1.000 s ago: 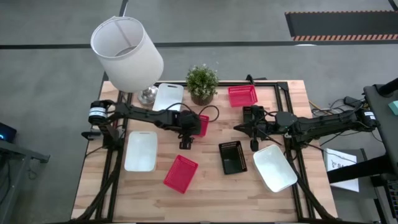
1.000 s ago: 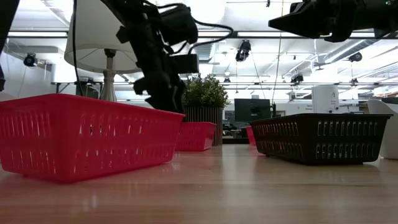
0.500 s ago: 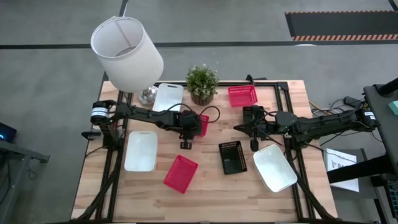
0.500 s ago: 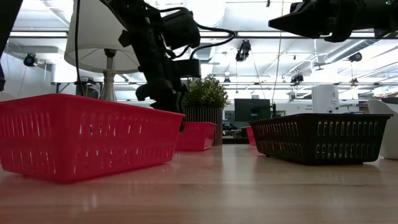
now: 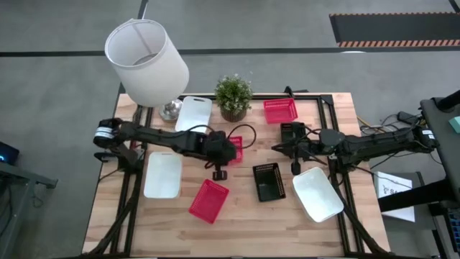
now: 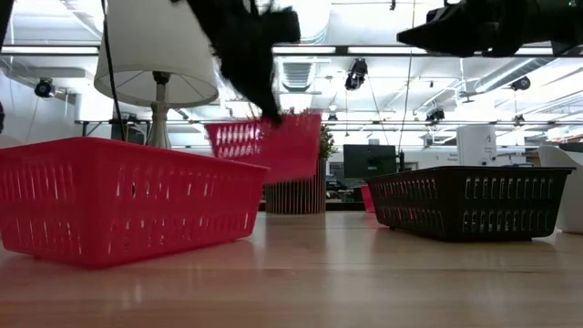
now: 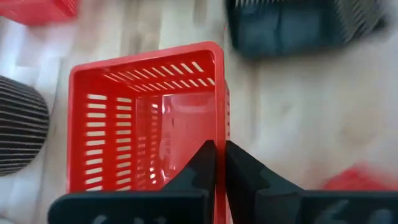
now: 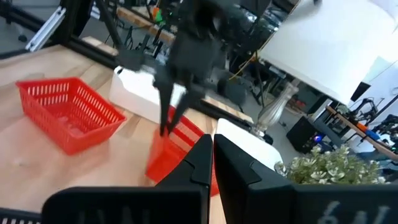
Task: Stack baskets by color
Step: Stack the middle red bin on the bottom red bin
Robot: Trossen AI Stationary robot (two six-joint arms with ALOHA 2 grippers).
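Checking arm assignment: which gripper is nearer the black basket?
Right. The right gripper hovers beside the black basket; the left gripper, holding a red basket, is farther.

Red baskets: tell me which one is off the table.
The red basket gripped by the left gripper near the plant; the other two red baskets sit flat on the wood.

Red slotted basket [image 6: 273, 144] lifted, tilted, above the table.

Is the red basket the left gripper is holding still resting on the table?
No, in the low view the red basket hangs tilted in the air, clear of the table, clamped by the left gripper.
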